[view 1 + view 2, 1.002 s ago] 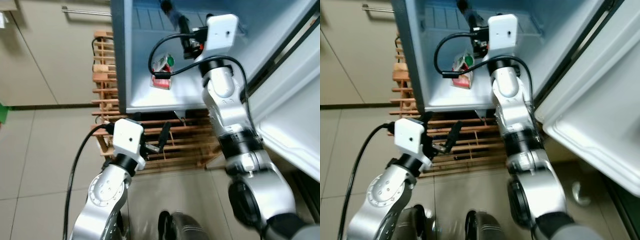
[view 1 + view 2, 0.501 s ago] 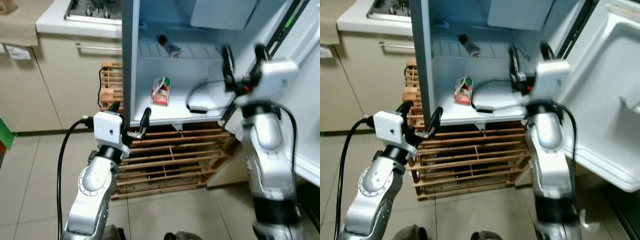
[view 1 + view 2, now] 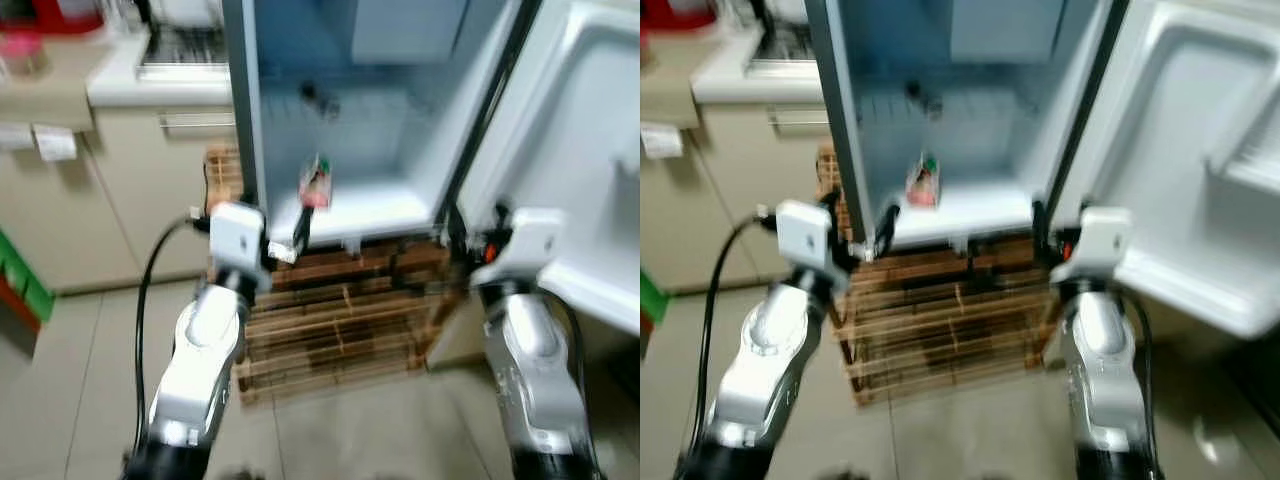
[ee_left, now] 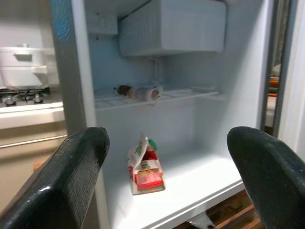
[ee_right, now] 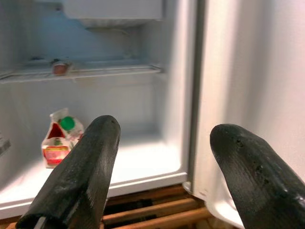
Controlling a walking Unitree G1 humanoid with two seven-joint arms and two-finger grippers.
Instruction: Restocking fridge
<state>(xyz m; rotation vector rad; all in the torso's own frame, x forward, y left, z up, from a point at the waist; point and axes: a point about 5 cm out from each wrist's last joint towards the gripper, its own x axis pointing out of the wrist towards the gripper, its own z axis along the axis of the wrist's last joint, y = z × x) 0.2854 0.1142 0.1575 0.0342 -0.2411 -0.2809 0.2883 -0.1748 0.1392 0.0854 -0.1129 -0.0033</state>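
Note:
The fridge stands open in front of me. A small red and white carton with a green cap sits upright on its white floor, also seen as the carton and the carton. A bottle lies on the wire shelf above it. My left gripper is open in front of the fridge's lower left edge and holds nothing. My right gripper is open and empty by the lower right edge, outside the cabinet. The head views are blurred.
A wooden slatted rack stands under the fridge. The fridge door swings open on the right. A freezer box hangs at the fridge's top. A counter with a stove and cabinets is on the left, with tiled floor below.
The view has risen and pulled back. My right gripper has come out of the fridge and down to its front edge. The carton stays on the fridge floor.

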